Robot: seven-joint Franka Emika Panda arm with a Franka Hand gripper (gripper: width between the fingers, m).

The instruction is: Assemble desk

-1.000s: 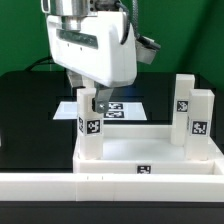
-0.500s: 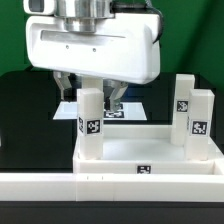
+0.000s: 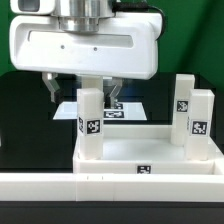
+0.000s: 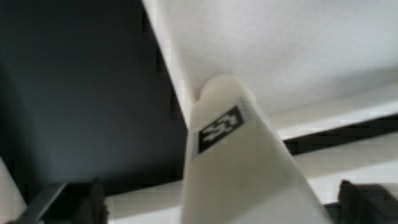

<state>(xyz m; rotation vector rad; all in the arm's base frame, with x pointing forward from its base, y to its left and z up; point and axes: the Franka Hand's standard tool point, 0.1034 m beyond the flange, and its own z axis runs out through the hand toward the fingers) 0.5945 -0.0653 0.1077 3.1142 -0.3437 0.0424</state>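
The desk sat upside down at the table's front with four stubby legs sticking up, looked like light stiff slick plastic best pinched across a leg's flat sides, and the gripper hung wide open, empty, above one.

One desk panel carries four upright legs.
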